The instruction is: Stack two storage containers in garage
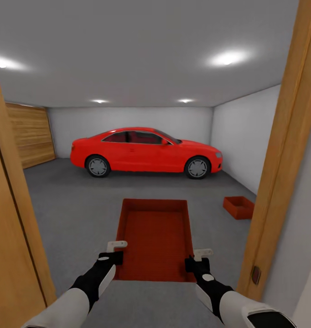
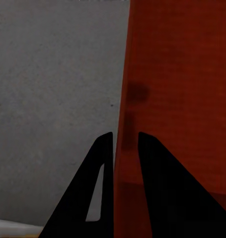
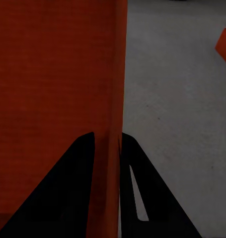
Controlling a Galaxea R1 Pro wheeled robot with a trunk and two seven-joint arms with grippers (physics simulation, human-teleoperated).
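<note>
Storage container one, an orange-red rectangular bin with thin low walls (image 1: pixel 156 239), hangs between both arms at the garage doorway, its long axis pointing straight ahead toward the red car (image 1: pixel 146 152). At the left stands a wooden door frame (image 1: pixel 12 218), and beyond it a slatted wooden door (image 1: pixel 31 134). The left end effector (image 1: pixel 113 253) is pinched narrow over the bin's left wall, one finger on each side, as the left wrist view confirms (image 2: pixel 125 148). The right end effector (image 1: pixel 197 259) clamps the right wall the same way (image 3: pixel 108 148). Farther right, the second orange-red bin (image 1: pixel 239 207) sits on the dark grey concrete floor (image 1: pixel 82 214) near the white wall, ahead and to the right of the carried one. Judging from this, the right arm is nearer the target, so the stack calls for driving forward and rightward. No readable writing or labels appear.
</note>
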